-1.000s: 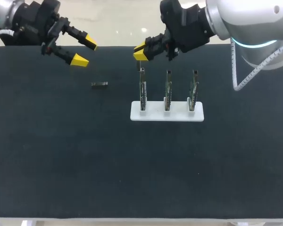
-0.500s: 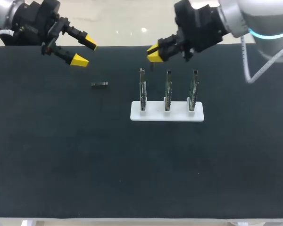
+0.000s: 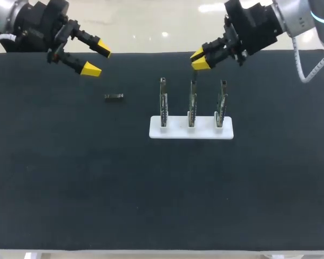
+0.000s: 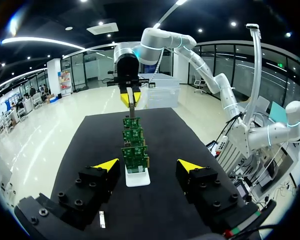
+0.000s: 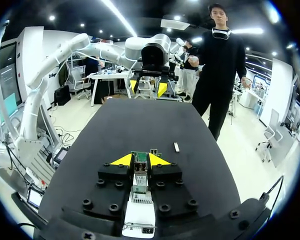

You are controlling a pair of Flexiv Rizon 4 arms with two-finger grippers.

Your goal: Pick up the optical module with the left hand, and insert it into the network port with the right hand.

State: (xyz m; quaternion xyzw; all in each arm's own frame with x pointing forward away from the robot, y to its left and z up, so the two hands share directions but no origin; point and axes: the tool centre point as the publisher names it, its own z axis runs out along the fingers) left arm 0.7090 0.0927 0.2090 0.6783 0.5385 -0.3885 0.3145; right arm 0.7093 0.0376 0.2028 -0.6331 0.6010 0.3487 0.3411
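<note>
Swinging the right jaws rightward along the far edge of the desk (image 3: 70, 178) over the last second, from behind the leftmost board (image 3: 163, 102) to just behind the middle board (image 3: 192, 102); leaving the left jaws and the optical module (image 3: 114, 96) where they were.

Head view: holding the right jaws pinched on a slim dark piece (image 3: 195, 76) hanging below the tips, possibly another module, too small for telling. Keeping the left jaws spread wide and empty near the far left corner. Finding the optical module lying flat and free on the desk, long axis running left-right, just nearward and slightly right of the left jaws, well left of the white stand (image 3: 190, 129). Judging the left arm clearly nearer.

Left wrist view: looking past parted tips at the optical module (image 4: 101, 219) lying beside one finger, not between the two, its length pointing ahead toward the boards. Judging a small sideways shift and a descent as the need.

Right wrist view: seeing the optical module (image 5: 176, 146) well ahead and off to one side of the closed tips.
</note>
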